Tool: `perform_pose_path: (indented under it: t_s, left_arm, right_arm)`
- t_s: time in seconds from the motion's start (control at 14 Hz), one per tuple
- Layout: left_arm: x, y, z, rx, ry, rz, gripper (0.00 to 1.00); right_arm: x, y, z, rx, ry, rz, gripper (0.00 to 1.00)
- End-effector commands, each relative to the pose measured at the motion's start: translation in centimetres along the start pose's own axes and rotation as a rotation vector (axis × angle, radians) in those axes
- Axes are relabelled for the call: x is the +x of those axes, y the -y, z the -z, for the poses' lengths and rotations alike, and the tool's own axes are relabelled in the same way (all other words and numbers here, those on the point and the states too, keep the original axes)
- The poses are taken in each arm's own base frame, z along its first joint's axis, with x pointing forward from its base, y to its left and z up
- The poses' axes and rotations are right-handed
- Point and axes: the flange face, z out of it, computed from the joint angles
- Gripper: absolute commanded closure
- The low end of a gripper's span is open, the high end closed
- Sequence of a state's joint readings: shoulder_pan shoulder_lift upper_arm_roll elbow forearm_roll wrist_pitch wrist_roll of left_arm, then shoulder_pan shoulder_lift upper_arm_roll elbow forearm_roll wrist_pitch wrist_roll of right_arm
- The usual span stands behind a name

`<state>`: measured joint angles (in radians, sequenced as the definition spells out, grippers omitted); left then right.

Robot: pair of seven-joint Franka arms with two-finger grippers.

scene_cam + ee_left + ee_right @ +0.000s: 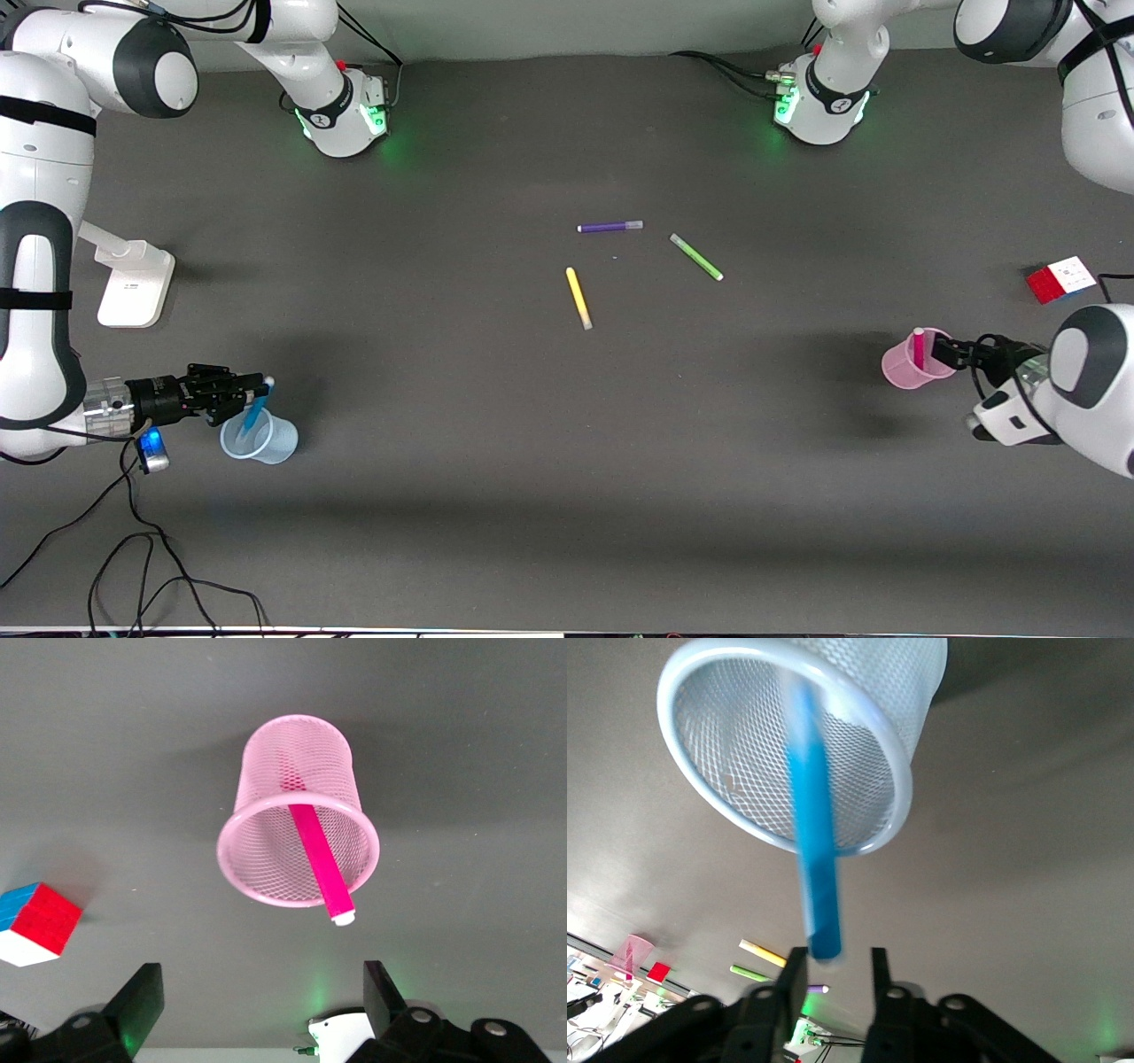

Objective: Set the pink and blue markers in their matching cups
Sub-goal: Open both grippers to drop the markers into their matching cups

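The blue marker [256,410] stands tilted in the pale blue cup [266,440] near the right arm's end of the table. My right gripper [257,387] is at the marker's upper end. In the right wrist view the marker [815,859] is blurred in the cup [877,753], and its end is just clear of my slightly open right gripper [837,961]. The pink marker [919,347] leans in the pale pink cup [902,368] at the left arm's end. My left gripper [950,353] is beside that cup, wide open and empty [261,988]. The left wrist view shows the marker [319,859] resting on the rim of the cup [266,806].
A purple marker [609,227], a green marker [696,257] and a yellow marker [578,298] lie mid-table. A colour cube [1061,279] sits near the pink cup. A white stand [133,279] is at the right arm's end. Cables [133,532] trail nearer the front camera.
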<state>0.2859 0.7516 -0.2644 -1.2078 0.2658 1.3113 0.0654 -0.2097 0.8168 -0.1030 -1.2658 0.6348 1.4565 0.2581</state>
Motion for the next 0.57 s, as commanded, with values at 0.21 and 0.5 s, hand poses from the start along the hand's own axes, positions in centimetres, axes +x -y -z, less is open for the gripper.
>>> perform_pose_path:
  t_s: [0.21,0.5]
  left_arm:
    - [-7.5,-2.3,8.2,0.031,-0.133,0.018,0.00]
    - [-12.2,-4.2,12.8,0.013,-0.244,0.001,0.00]
  right_arm:
    - [0.3,0.4,0.4,0.028,-0.003,0.024,0.00]
    - [-0.8,1.5,0.9,0.006,-0.020,0.032,0.00]
